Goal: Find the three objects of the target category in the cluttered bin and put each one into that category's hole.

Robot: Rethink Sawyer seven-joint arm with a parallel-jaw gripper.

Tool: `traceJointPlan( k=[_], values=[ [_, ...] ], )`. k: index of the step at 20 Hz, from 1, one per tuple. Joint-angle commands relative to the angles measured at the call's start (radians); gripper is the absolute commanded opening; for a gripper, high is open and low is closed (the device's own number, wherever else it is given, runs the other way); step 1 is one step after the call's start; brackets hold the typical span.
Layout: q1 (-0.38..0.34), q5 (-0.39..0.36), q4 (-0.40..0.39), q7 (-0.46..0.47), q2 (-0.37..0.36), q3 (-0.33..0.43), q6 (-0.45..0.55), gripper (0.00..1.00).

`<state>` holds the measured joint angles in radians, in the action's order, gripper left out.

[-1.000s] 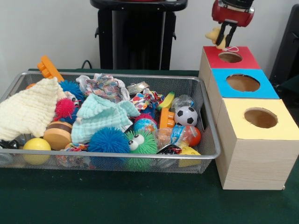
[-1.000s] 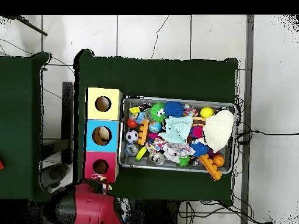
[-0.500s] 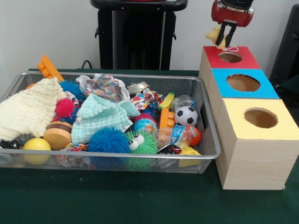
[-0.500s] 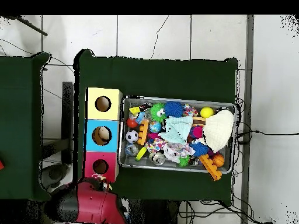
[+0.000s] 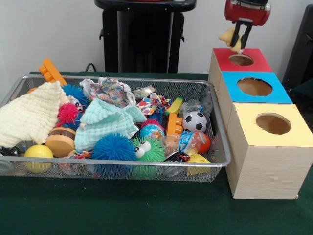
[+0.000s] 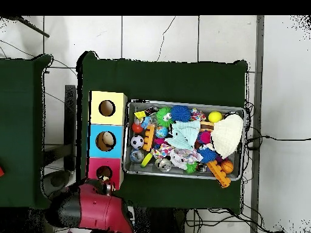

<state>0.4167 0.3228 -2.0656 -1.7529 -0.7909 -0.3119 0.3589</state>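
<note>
gripper (image 5: 241,40) higher vs 1 s ago, fingers clamped on yellow toy (image 5: 228,36), above red hole (image 5: 241,59), bin (image 5: 215,122) unchanged

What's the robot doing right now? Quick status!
Gripper shut on small yellow toy. Toy hangs above red box hole. Nothing blocking the hole.

Dark green tablecloth (image 5: 122,210), black stand (image 5: 144,34), white tiled floor (image 6: 182,36)

Lighting even and bright, no clear source. Soft shadows under the bin (image 5: 215,161) and beside the box (image 5: 264,171). No glare. Front view slightly soft; overhead view coarser, small items indistinct.
</note>
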Motion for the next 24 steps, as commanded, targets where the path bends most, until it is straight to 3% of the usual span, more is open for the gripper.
traceJointPlan(
  k=[1,9,24],
  values=[
    [-0.025,-0.022,0.123,-0.154,-0.035,0.02,0.105,0.0],
    [-0.019,-0.033,0.148,-0.157,-0.051,0.003,0.164,0.0],
    [-0.062,-0.034,0.132,-0.134,-0.056,0.029,0.138,0.0]
  ],
)
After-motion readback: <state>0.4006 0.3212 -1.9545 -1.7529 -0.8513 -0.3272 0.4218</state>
